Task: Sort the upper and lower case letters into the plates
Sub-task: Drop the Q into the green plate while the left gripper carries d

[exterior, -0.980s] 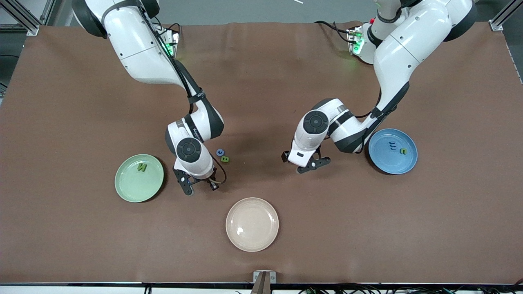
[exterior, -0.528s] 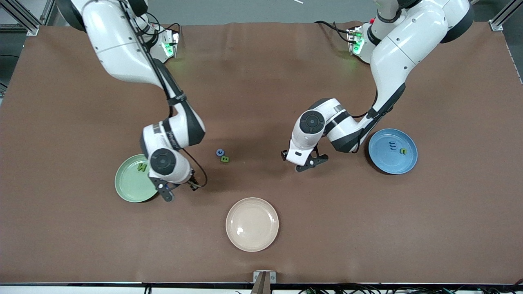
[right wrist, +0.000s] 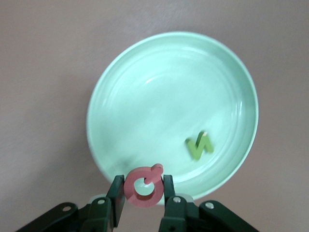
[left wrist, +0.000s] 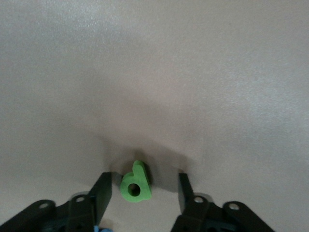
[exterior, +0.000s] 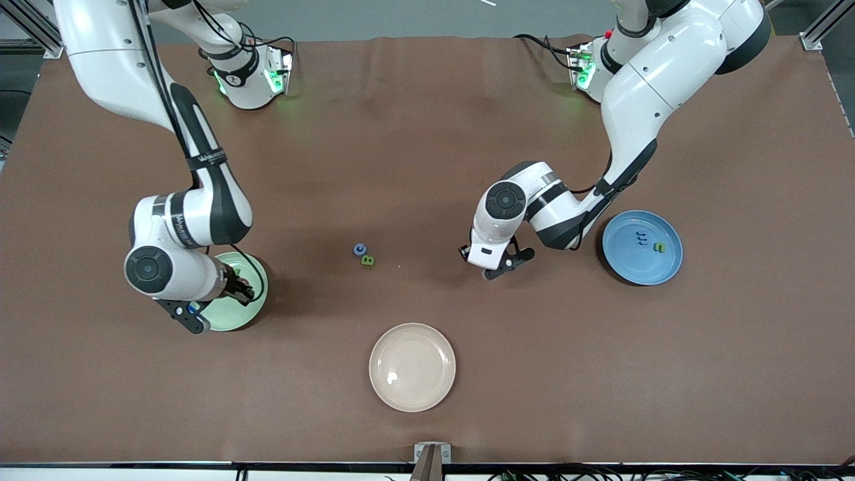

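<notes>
While the right gripper (right wrist: 143, 193) hangs over the rim of the pale mint green round plate (right wrist: 145, 96), its two dark fingers (right wrist: 116, 195) are clamped on a small pink ring-shaped foam letter (right wrist: 143, 186), a Q by its tail. Inside that plate lies a flat olive-green foam letter N (right wrist: 199, 145), apart from the pink piece. The plate sits toward the right arm's end of the brown table mat (exterior: 427, 133). Low over the mat's middle, the left gripper (left wrist: 144, 191) stands with its jaws partly apart, one on each side of a small bright green foam lowercase letter with a round hole (left wrist: 135, 182); neither finger touches it. Toward the left arm's end rests the sky blue round plate (exterior: 624, 257), carrying a small dark blue letter (exterior: 641, 237) and a small green letter (exterior: 659, 247) side by side. Between the arms, a little blue round letter (exterior: 360, 249) and a little green block letter (exterior: 367, 260) lie just beside each other on the mat. Nearer the front camera than these lies a cream-beige round plate (exterior: 412, 394).
</notes>
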Robot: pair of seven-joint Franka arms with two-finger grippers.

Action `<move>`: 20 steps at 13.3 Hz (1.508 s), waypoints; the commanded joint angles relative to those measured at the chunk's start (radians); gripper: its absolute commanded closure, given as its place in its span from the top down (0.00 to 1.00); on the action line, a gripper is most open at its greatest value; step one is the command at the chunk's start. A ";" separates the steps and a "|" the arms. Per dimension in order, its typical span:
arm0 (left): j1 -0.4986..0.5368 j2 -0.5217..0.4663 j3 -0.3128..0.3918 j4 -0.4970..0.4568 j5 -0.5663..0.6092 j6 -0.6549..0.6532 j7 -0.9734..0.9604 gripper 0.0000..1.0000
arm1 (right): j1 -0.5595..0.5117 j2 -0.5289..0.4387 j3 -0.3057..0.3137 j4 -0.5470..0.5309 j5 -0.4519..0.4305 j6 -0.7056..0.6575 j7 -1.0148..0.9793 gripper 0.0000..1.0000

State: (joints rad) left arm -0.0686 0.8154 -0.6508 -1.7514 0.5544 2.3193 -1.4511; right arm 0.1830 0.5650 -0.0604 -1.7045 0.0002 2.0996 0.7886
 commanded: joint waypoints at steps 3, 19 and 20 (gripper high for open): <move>-0.010 0.002 0.005 0.009 -0.014 -0.021 -0.026 0.54 | -0.028 -0.056 0.017 -0.210 0.001 0.239 -0.046 0.00; 0.047 -0.051 -0.009 0.018 -0.011 -0.096 0.036 0.13 | -0.027 -0.051 0.017 -0.259 0.001 0.361 -0.048 1.00; 0.062 -0.071 -0.010 0.013 -0.011 -0.125 0.087 0.13 | -0.025 -0.053 0.017 -0.229 0.001 0.309 -0.046 1.00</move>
State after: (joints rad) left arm -0.0271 0.8020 -0.6538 -1.7271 0.5543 2.2577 -1.4288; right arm 0.1683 0.5523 -0.0543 -1.9365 0.0002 2.4612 0.7555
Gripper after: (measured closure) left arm 0.705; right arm 0.123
